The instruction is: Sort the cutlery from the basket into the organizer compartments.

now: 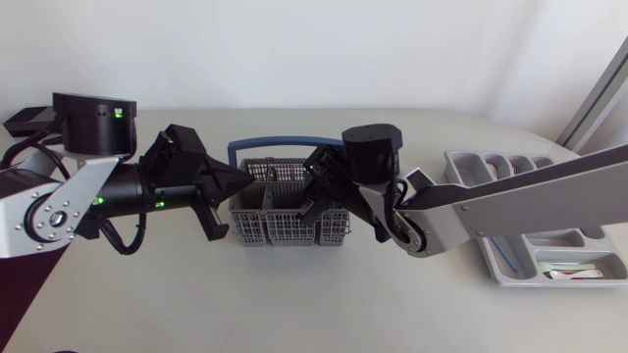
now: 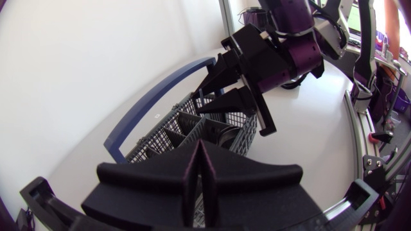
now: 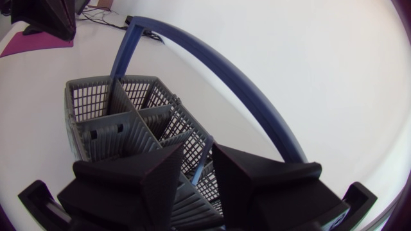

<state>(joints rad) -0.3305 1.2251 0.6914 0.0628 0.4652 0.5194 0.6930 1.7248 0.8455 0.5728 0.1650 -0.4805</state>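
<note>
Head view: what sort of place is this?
Probably a robotics lab bench, not a kitchen: the left arm and right arm reach over a plain table holding a cutlery basket and an organizer tray.

The left arm [image 1: 59, 211] reaches in level; its left gripper [image 1: 245, 181] has both fingers pressed flat together, nothing between the jaws. The right arm [image 1: 510, 196] bends at the wrist; the right gripper [image 1: 311, 204] tilts downward just ahead of the left jaws, its fingers [image 3: 154, 173] slightly parted.
</note>
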